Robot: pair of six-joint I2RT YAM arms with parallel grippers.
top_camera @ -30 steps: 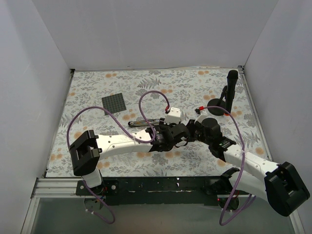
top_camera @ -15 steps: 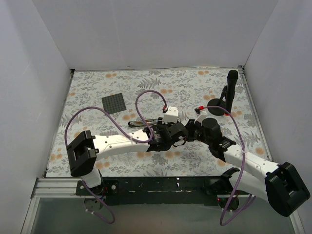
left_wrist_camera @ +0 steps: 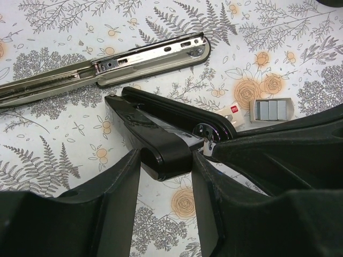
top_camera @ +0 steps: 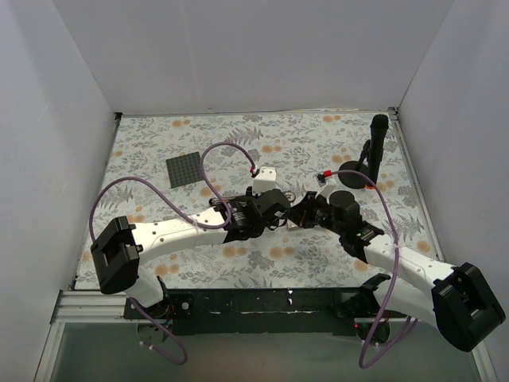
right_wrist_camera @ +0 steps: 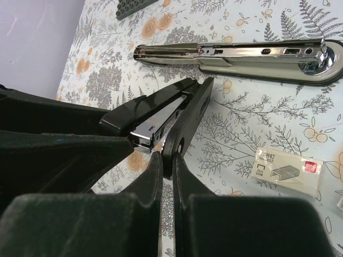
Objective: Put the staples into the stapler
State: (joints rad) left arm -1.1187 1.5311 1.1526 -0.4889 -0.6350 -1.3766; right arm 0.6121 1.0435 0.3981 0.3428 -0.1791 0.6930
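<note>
Top view: my left gripper (top_camera: pixel 280 212) and right gripper (top_camera: pixel 299 216) meet nose to nose. Left wrist: fingers (left_wrist_camera: pixel 214 176) clamp the flanks of the stapler (left_wrist_camera: pixel 161 134)'s black arm, which looks stiff, slick and floppy at the hinge. The staples (left_wrist_camera: pixel 270 110) lie just beside it, probably brittle. Right wrist: jaws pinch the arm's thin edge.

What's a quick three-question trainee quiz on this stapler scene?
1. True or false: the staples are already loaded in the stapler.
2. The stapler's silver channel is: A) held up off the table; B) folded shut; C) out of view.
3. Fill in: the right gripper is shut on the ____.
Key: 1 false; 2 A; 3 stapler.
</note>
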